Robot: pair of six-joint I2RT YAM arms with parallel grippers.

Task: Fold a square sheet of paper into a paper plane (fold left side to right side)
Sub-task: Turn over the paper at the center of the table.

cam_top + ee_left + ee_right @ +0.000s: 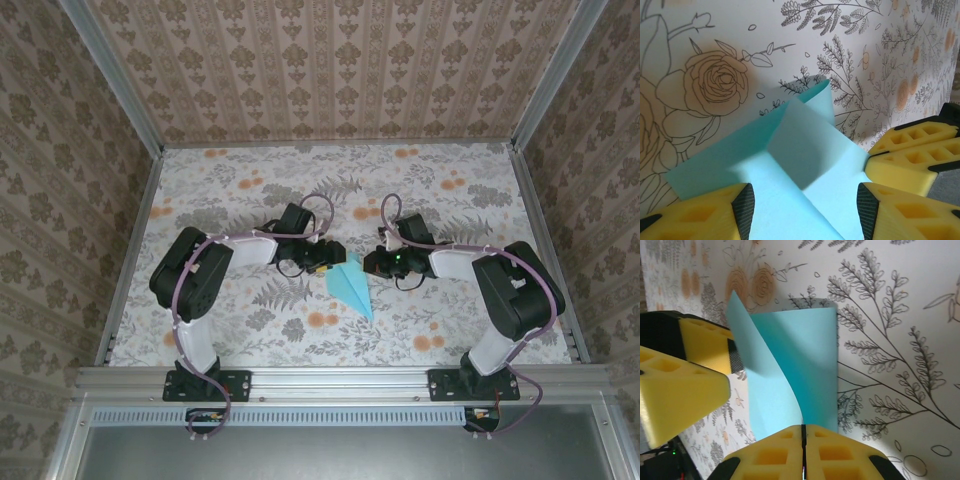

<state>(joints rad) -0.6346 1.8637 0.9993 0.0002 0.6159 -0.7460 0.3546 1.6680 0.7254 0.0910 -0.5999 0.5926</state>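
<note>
Your right gripper (pixel 802 434) is pinched shut on the lifted flap of the square sheet of paper (pixel 350 285) at table centre. The sheet's long axis points near-right. Your left gripper (pixel 805 206) is partly open, seemingly straddling the sheet and gripping nothing.

Soft even light, blurred foreground

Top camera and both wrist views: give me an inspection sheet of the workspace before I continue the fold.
Surface: table covered in a floral print, lying flat.
Job's things: sheet of paper, light blue, partly folded, one flap raised.
Clutter: nothing seen.
Grippers: left gripper open, fingers either side of the paper; right gripper shut on a paper edge.
Cables: purple cables run along both arms, off the paper.
Surroundings: patterned walls; metal frame rail at the near edge.
</note>
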